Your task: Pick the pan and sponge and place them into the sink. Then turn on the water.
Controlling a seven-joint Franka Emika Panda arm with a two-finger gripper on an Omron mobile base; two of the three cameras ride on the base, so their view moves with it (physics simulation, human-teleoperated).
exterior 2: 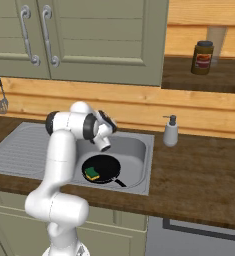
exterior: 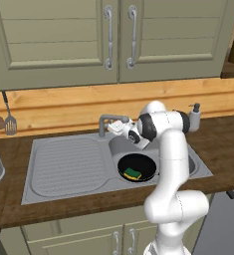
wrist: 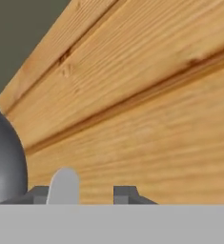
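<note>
Fingertips (wrist: pixel 127 194) stand apart, facing the wooden backsplash (wrist: pixel 147 119). A pale grey lever (wrist: pixel 64 187), apparently part of the faucet (exterior: pixel 110 121), rises beside one tip, just inside the gap. The pan (exterior: pixel 137 168) already lies in the sink (exterior: pixel 68 167) basin with the sponge (exterior: pixel 133 173) inside it. No water shows, so I judge the gripper (wrist: pixel 82 195) must nudge sideways onto that lever.
</note>
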